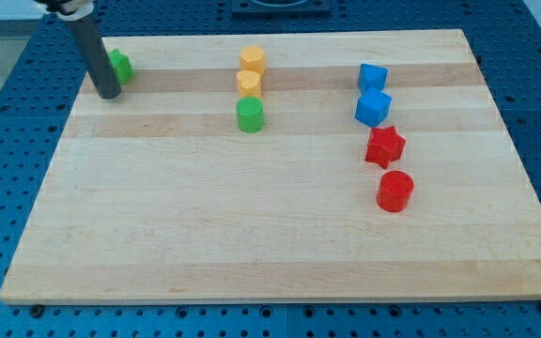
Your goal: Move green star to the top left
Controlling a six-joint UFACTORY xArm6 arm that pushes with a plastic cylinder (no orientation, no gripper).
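The green star [120, 66] lies near the board's top left corner, partly hidden behind my rod. My tip [107, 94] rests on the board just to the left of and below the star, touching or nearly touching it. A green cylinder [250, 115] stands in the upper middle of the board, far to the right of my tip.
Two yellow blocks [253, 61] [249, 83] stand in a column above the green cylinder. At the right are two blue blocks [372, 77] [374, 108], a red star [384, 146] and a red cylinder [394, 192]. The wooden board [252, 235] lies on a blue perforated table.
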